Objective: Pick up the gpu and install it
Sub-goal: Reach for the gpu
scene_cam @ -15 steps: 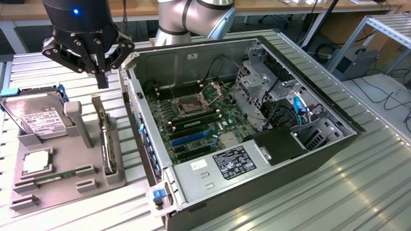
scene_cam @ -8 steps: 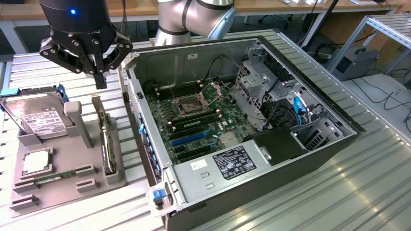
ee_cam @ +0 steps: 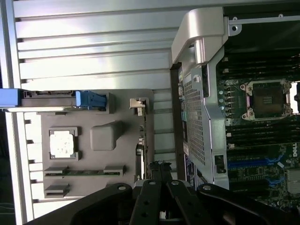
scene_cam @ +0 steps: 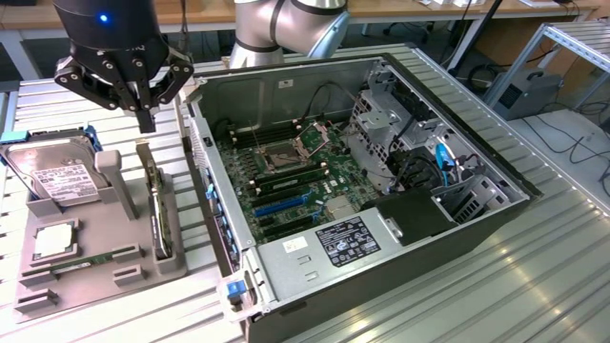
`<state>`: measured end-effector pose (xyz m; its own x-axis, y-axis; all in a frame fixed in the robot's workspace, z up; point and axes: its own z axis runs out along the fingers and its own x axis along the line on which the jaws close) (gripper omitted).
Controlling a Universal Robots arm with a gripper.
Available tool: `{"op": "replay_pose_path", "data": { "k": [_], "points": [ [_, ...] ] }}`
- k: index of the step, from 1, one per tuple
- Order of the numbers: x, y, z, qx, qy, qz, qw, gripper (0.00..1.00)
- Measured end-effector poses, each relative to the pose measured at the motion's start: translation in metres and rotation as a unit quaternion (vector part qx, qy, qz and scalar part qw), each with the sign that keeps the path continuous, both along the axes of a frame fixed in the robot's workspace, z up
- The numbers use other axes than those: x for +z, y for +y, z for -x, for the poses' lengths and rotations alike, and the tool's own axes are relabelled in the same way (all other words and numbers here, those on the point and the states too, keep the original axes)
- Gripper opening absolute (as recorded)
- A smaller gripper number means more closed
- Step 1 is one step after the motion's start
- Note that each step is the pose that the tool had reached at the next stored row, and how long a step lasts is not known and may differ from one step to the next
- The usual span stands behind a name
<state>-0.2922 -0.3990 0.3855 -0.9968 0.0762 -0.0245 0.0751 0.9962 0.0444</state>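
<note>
From where I stand, the black robot hand [scene_cam: 146,123] hangs just outside the open dark-grey computer case [scene_cam: 458,236] (lid off, green motherboard showing). Its two fingers are pressed together and hold nothing. Directly beneath the fingertips is the gpu [scene_cam: 156,207], a thin green card with a pale metal bracket. It stands on edge in a grey plastic holder [scene_cam: 100,232] beside the case, on the ribbed metal desk [scene_cam: 533,286].
</note>
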Motion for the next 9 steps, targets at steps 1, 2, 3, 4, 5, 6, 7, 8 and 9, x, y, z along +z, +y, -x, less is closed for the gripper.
{"op": "replay_pose_path", "data": {
  "k": [1, 2, 3, 4, 5, 6, 7, 8, 9],
  "points": [
    [0.0000, 0.0000, 0.0004, 0.000, 0.0000, 0.0000, 1.0000, 0.11],
    [-0.0001, 0.0000, 0.0008, 0.000, 0.0000, 0.0000, 1.0000, 0.11],
    [-0.0001, 0.0000, 0.0011, 0.000, 0.0000, 0.0000, 1.0000, 0.11],
    [-0.0002, 0.0000, 0.0015, 0.000, 0.0000, 0.0000, 1.0000, 0.11],
    [-0.0002, 0.0000, 0.0018, 0.000, 0.0000, 0.0000, 1.0000, 0.11],
    [-0.0002, 0.0000, 0.0021, 0.000, 0.0000, 0.0000, 1.0000, 0.11],
    [-0.0002, 0.0000, 0.0024, 0.000, 0.0000, 0.0000, 1.0000, 0.11],
    [-0.0003, 0.0000, 0.0028, 0.000, 0.0000, 0.0000, 1.0000, 0.11],
    [-0.0003, 0.0000, 0.0031, 0.000, 0.0000, 0.0000, 1.0000, 0.11]
  ]
}}
